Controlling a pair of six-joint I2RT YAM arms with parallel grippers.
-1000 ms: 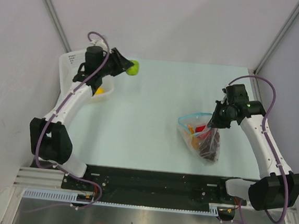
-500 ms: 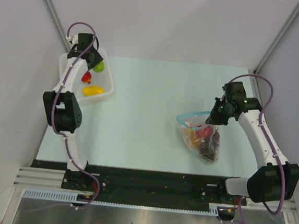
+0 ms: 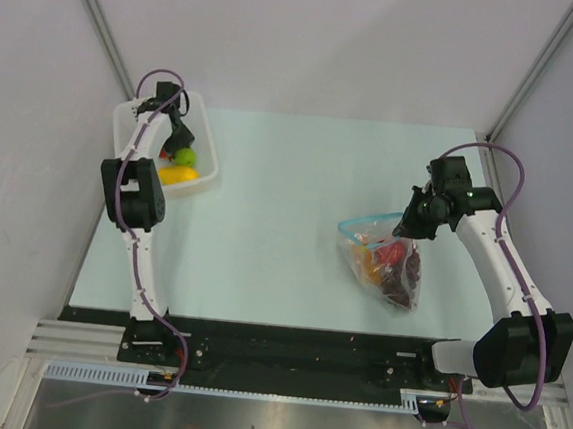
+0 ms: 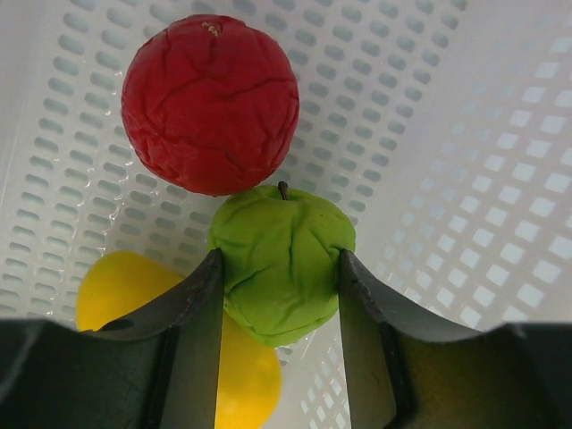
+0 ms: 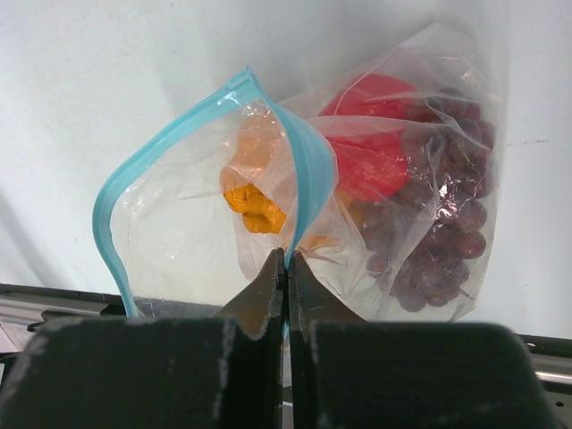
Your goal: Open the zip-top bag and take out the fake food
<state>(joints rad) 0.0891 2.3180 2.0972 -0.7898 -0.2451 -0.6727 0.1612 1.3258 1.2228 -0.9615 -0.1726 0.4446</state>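
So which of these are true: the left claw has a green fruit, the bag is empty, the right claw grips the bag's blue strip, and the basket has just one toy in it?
1. The left claw has the green fruit between its fingers. True.
2. The zip-top bag is empty. False: a red piece, an orange piece and a grape bunch are inside.
3. The right claw pinches the bag's blue zip strip. True.
4. The white basket holds only one toy. False: it holds a red fruit, the green fruit and a yellow piece.
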